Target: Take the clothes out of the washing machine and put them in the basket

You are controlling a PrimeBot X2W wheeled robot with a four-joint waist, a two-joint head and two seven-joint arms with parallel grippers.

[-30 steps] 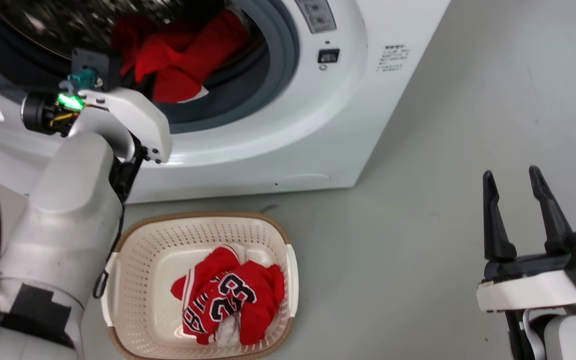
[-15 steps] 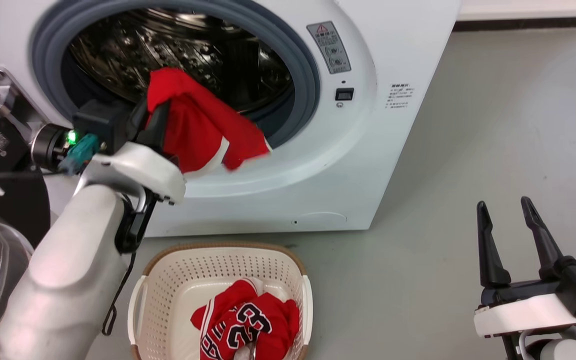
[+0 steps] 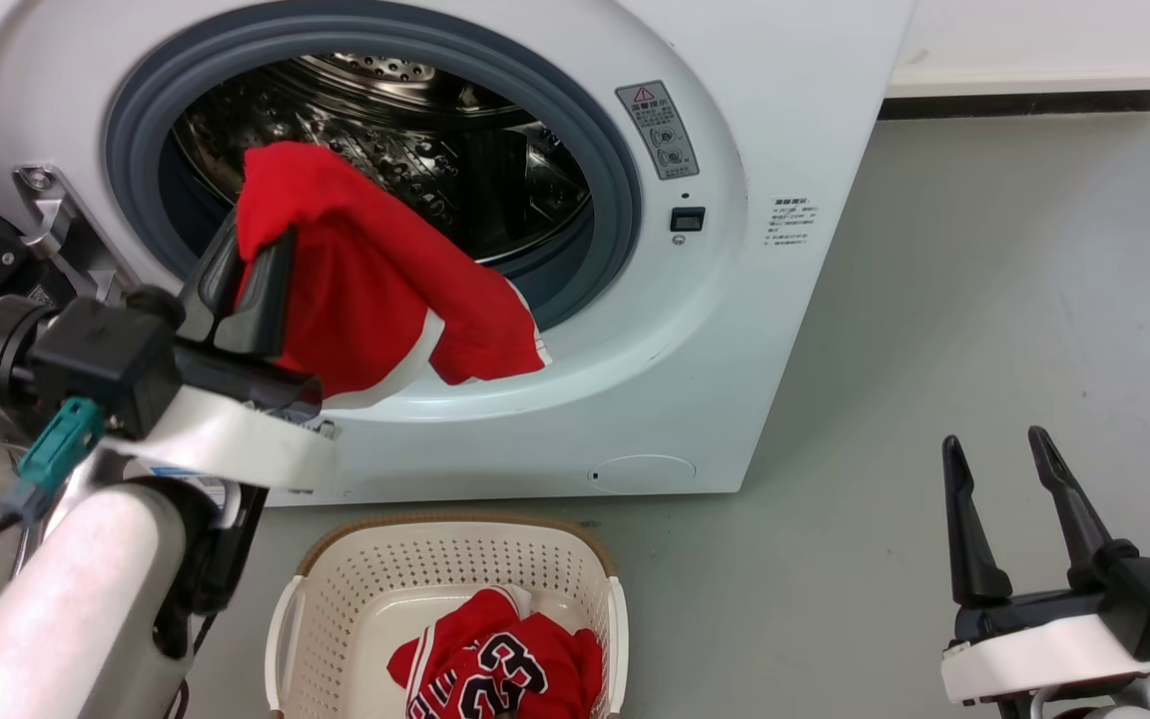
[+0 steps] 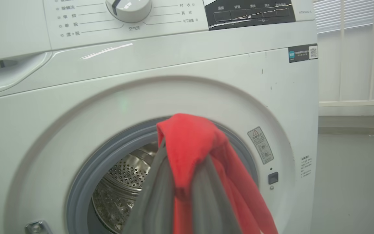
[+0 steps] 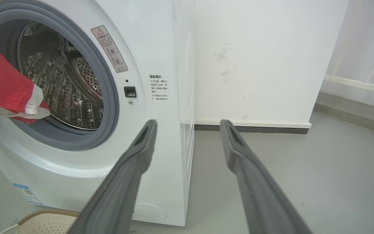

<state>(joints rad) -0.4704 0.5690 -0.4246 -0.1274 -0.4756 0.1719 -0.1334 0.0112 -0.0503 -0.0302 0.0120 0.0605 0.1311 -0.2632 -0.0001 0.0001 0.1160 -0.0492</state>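
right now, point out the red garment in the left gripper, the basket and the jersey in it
red garment [image 3: 365,290]: head view, middle of the hanging cloth
basket [image 3: 455,564]: head view, far perforated wall
jersey [image 3: 500,671]: head view, on the number 23

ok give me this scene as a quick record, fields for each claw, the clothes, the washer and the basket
left claw: shut on a red garment, held in front of the washing machine porthole
red garment: draped over the claw's fingers, white-trimmed edge hanging down
right claw: open, empty, low on the right above the floor
drum: no other clothes visible in the part shown
basket: on the floor below the porthole, holding the number 23 jersey
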